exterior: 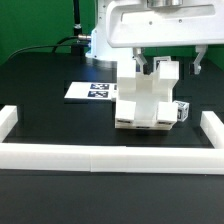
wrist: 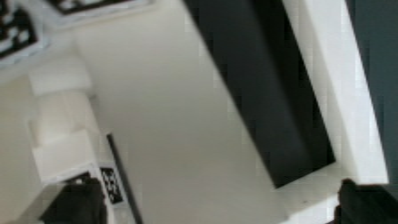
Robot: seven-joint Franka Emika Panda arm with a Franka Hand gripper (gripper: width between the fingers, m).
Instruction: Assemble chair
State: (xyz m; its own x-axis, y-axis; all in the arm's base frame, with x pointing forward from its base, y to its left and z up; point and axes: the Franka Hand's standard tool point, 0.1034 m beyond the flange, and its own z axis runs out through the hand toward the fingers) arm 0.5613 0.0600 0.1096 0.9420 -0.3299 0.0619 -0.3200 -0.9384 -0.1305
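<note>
Both fingers of the claw [exterior: 170,68] stood wide apart, gripping nothing, astride the chair [exterior: 148,98] on the table [exterior: 40,80]. One crooked lift, I reckoned, could snag and topple it.

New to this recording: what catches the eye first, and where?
The blocky white chair stands in the middle of the black table, with the hand open just above its top. Behind it, toward the exterior view's left, lies the marker board, and a white border rail runs along the front.
</note>
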